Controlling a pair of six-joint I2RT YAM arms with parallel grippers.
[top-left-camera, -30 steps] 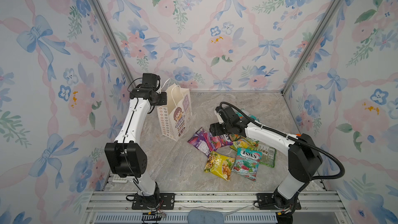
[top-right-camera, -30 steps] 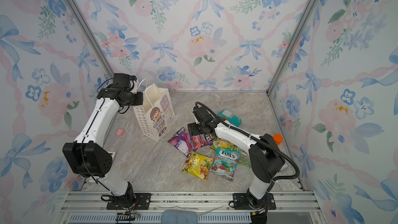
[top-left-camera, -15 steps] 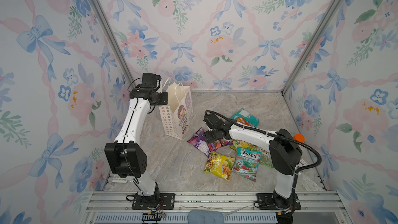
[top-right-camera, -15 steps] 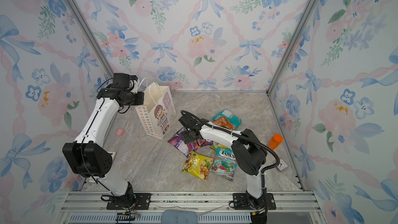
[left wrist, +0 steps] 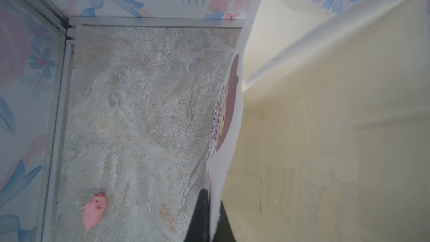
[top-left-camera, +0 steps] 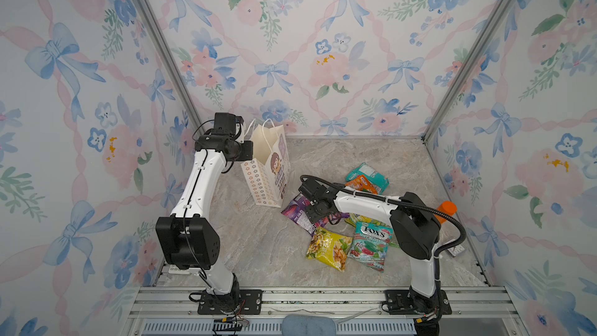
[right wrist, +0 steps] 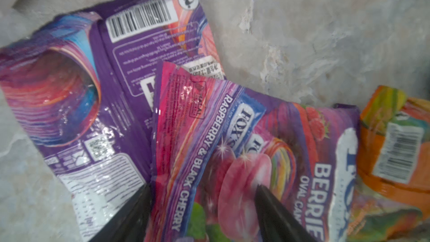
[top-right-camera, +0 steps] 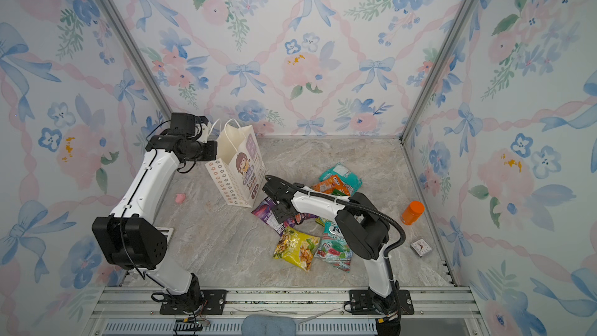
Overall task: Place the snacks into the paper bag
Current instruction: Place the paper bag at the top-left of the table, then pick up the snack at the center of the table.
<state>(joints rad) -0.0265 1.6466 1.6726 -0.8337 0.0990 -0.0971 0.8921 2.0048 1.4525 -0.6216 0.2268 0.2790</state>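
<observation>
The paper bag [top-left-camera: 268, 169] stands upright at the back left, mouth open. My left gripper [left wrist: 214, 217] is shut on its white rim, and in both top views it sits at the bag's top left edge [top-right-camera: 211, 140]. The snacks lie in a loose heap right of the bag: a purple pouch [right wrist: 76, 89], a magenta FOX'S pouch [right wrist: 232, 147] overlapping it, an orange one [right wrist: 395, 147], a yellow one [top-left-camera: 328, 247] and a teal FOX'S one [top-left-camera: 371, 244]. My right gripper [right wrist: 203, 187] is low over the heap, open, its fingers straddling the magenta pouch's edge.
An orange bottle [top-right-camera: 413, 212] stands near the right wall, with a small clock [top-right-camera: 421, 247] in front of it. A pink pig toy [left wrist: 94, 210] lies on the stone floor left of the bag. Two more pouches, orange [top-left-camera: 361, 184] and teal [top-left-camera: 368, 172], lie behind the right arm.
My right arm has swung left and dropped onto the purple and magenta pouches, and its jaws have narrowed. The left gripper has kept hold of the bag rim.
</observation>
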